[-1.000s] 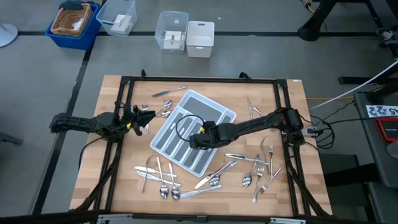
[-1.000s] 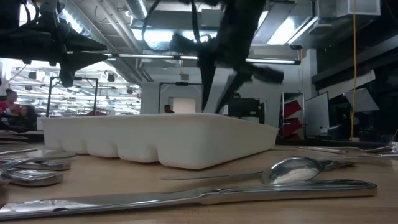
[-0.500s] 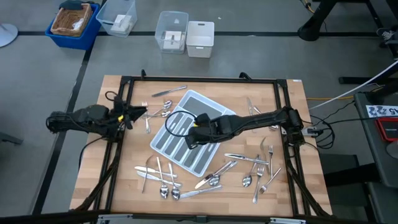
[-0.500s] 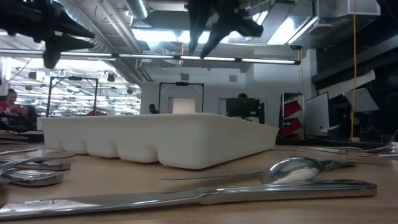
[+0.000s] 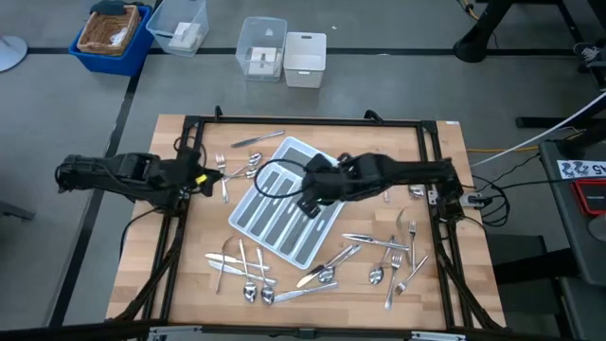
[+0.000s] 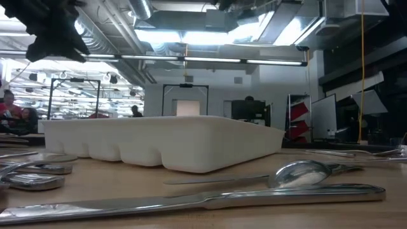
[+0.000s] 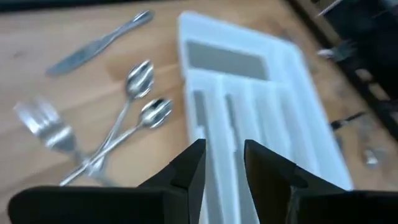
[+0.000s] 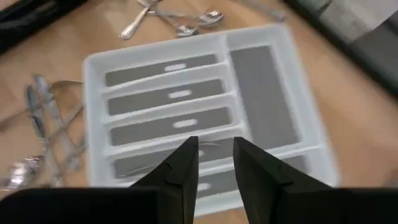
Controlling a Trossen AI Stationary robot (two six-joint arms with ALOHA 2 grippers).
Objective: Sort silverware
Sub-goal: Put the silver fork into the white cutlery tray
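The light grey compartmented tray (image 5: pixel 289 201) lies slantwise mid-table and shows as a white block (image 6: pixel 159 149) in the low view. Silverware lies scattered around it: spoons and a fork by its far-left side (image 5: pixel 241 170), a knife (image 5: pixel 258 139) at the far edge, and clusters near-left (image 5: pixel 241 270) and near-right (image 5: pixel 379 254). My right gripper (image 5: pixel 308 197) hovers above the tray's middle, slightly open and empty (image 8: pixel 216 158). Open a little and empty too, my left gripper (image 5: pixel 204 177) hangs over the left edge (image 7: pixel 224 165), short of the spoons (image 7: pixel 146 102).
A black frame (image 5: pixel 303 121) runs around the wooden table. Bins and boxes (image 5: pixel 284 52) stand on the floor beyond the far edge. In the low view a knife (image 6: pixel 191 202) and a spoon (image 6: pixel 305 173) lie close in front. Bare wood shows at the table's far right (image 5: pixel 417 152).
My right gripper has risen from the tray's near part, out of the low view, and shifted a little toward the far edge. My left gripper has drawn back toward the table's left edge. The tray and the scattered silverware have kept their places.
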